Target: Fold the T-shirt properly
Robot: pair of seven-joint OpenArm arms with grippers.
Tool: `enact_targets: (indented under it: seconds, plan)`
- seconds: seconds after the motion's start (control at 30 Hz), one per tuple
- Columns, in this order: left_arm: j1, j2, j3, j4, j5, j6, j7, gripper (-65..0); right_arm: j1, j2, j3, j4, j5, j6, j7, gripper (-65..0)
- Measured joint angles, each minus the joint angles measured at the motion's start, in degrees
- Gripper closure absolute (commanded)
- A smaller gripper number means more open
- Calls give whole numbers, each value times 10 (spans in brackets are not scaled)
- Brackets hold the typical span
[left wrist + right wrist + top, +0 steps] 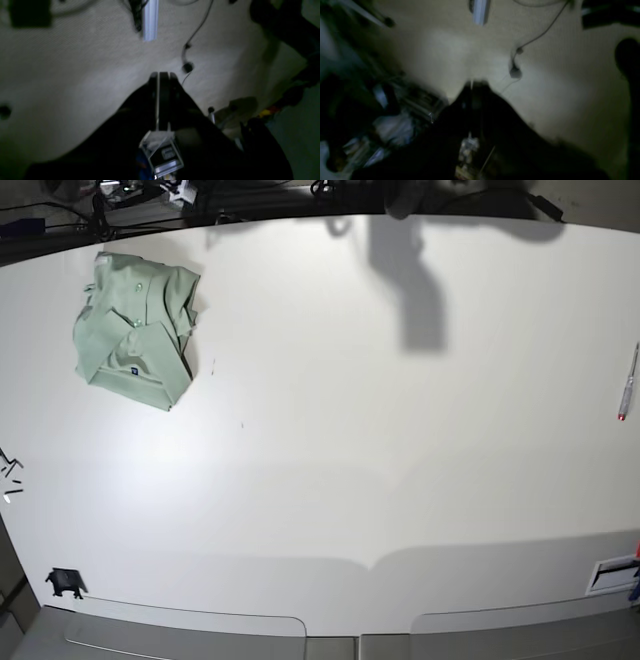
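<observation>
Only the base view showed the T-shirt [135, 330], a folded soft mint bundle at ten o'clock on the smooth white desk [340, 440]. Left gripper [161, 76] pressed closed, empty; right gripper [473, 85] too blurred to tell.

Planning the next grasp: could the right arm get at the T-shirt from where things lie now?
Probably not: the T-shirt lies in a folded bundle on the white table, on the left arm's side, though with nothing on or against it. The arm itself isn't visible in the base view.

Soft matt cloth T-shirt [133, 330], smooth matt white table [340, 430], dark left tool [160, 75], blurred
</observation>
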Motion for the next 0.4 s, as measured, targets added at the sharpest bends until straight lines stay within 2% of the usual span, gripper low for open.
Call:
enact_targets:
  seconds: [0.07, 0.1, 0.17, 0.3, 0.4]
  plan:
    - [-26, 17, 1, -43, 35, -3, -49, 0, 33, -28, -42, -42, -25, -1, 24, 0]
    - [-37, 24, 2, -60, 53, 2, -66, 0, 47, -44, -59, -57, -34, -17, 41, 0]
    - [-57, 27, 1, -88, 79, 2, -89, 0, 68, -73, -88, -80, -34, -87, 74, 0]
    - [-94, 25, -1, -122, 103, 5, -89, 0, 98, -120, -122, -97, -47, -224, 100, 0]
    - [-113, 29, -1, -139, 108, 71, -93, 0, 101, -150, -130, -98, -46, -286, 149, 0]
